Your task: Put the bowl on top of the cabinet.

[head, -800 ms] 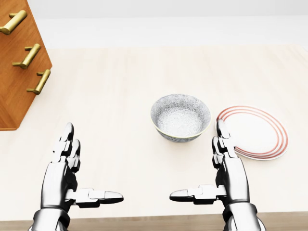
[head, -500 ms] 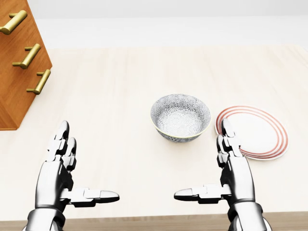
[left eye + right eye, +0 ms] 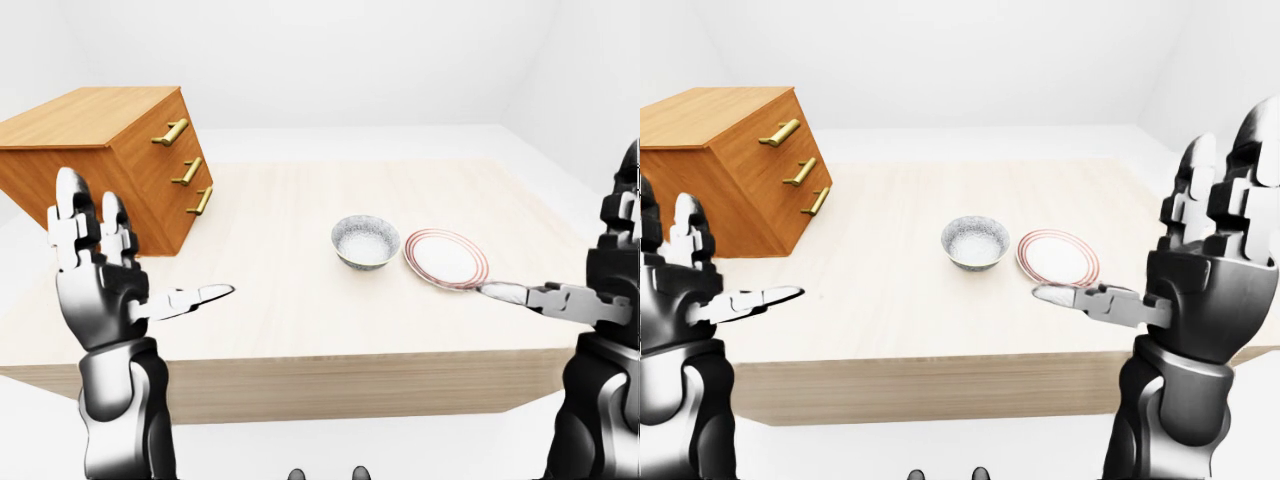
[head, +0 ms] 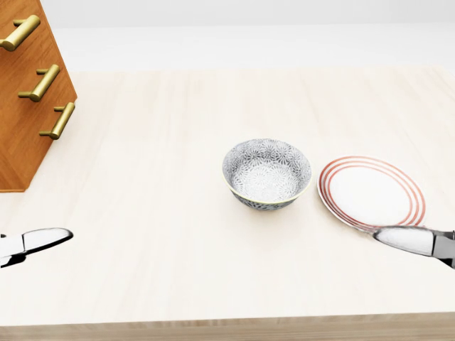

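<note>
Both hands are raised, empty, at the near edge of the light wooden table [image 4: 163, 213]. The left hand [image 3: 95, 275] stands palm inward at the left of the left-eye view, its two upper fingers [image 3: 70, 215] pointing straight up side by side and the thumb stretched out flat toward the right; the spread is wide, nothing lies between the digits, and no finger touches the table or any object. The right hand [image 3: 1210, 270] mirrors it at the right of the right-eye view: fingers upright, thumb extended level toward the left, fully apart and holding nothing. In the head view only the two thumb tips show, one at the left edge and one at the right edge, the right one overlapping the lower rim of the plate in the picture; whether it touches the plate cannot be told. The patterned grey bowl [image 4: 267, 172] sits upright on the table near its centre, untouched, well apart from both hands. Just beside it on the right lies the white plate with red rings [image 4: 371, 193], a narrow gap between the two. The wooden cabinet [image 3: 105, 160] with three brass drawer handles [image 3: 186, 171] stands on the table's far left, well apart from the bowl.
</note>
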Robot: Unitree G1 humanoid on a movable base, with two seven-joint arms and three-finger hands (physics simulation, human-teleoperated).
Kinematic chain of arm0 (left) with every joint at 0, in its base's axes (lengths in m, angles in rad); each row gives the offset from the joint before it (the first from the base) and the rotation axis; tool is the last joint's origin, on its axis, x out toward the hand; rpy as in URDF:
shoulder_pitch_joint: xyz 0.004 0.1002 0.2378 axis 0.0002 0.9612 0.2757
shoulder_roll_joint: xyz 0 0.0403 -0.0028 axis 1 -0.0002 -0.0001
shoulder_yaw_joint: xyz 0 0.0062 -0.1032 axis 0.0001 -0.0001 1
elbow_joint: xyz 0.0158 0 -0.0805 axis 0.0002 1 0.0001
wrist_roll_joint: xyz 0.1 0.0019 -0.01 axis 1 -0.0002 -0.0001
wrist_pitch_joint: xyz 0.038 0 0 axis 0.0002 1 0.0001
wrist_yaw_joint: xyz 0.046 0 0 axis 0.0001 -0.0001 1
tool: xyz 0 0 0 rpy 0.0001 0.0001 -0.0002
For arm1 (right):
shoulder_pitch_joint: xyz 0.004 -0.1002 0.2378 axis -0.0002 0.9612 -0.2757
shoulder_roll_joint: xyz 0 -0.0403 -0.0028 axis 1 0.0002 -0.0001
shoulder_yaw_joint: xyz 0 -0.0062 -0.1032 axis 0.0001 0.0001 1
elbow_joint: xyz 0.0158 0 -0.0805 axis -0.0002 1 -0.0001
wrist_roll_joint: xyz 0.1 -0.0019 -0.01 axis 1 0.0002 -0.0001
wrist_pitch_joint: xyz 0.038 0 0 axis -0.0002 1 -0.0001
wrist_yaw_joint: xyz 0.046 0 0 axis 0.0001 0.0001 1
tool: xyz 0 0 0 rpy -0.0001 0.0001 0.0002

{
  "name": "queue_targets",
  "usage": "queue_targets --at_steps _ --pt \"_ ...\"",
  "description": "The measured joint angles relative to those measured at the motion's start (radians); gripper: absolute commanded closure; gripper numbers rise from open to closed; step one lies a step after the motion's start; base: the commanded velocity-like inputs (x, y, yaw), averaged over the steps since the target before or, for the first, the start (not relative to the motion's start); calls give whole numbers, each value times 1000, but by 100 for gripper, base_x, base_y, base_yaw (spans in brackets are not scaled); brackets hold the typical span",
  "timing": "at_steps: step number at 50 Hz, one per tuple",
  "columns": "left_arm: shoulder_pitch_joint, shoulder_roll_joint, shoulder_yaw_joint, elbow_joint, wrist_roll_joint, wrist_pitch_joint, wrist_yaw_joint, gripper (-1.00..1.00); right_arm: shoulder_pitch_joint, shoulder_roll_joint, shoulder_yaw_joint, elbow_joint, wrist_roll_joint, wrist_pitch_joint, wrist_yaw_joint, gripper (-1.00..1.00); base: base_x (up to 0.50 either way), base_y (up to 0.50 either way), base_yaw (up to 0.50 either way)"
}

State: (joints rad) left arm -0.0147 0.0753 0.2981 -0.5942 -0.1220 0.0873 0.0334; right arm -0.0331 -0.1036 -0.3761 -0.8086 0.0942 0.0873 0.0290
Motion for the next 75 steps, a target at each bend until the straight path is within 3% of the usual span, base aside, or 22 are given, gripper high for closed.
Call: queue_targets --at_steps 12,27,44,66,75 --pt "-18 46 173 -103 -101 0 159 -100 -11 -50 -196 -157 131 0 -25 -100 0 0 0" --pt "-13 72 267 -149 -166 0 289 -100 -10 -81 -266 -204 199 0 -59 -100 0 0 0" --pt "-8 82 300 -180 -191 0 339 -100 -6 -88 -276 -207 210 0 -59 -100 30 0 0" --pt "-9 80 301 -190 -200 0 348 -100 -7 -86 -271 -207 201 0 -45 -100 50 0 0" --pt "-7 80 301 -194 -200 0 346 -100 0 -81 -263 -207 185 0 -38 -100 4 2 0"
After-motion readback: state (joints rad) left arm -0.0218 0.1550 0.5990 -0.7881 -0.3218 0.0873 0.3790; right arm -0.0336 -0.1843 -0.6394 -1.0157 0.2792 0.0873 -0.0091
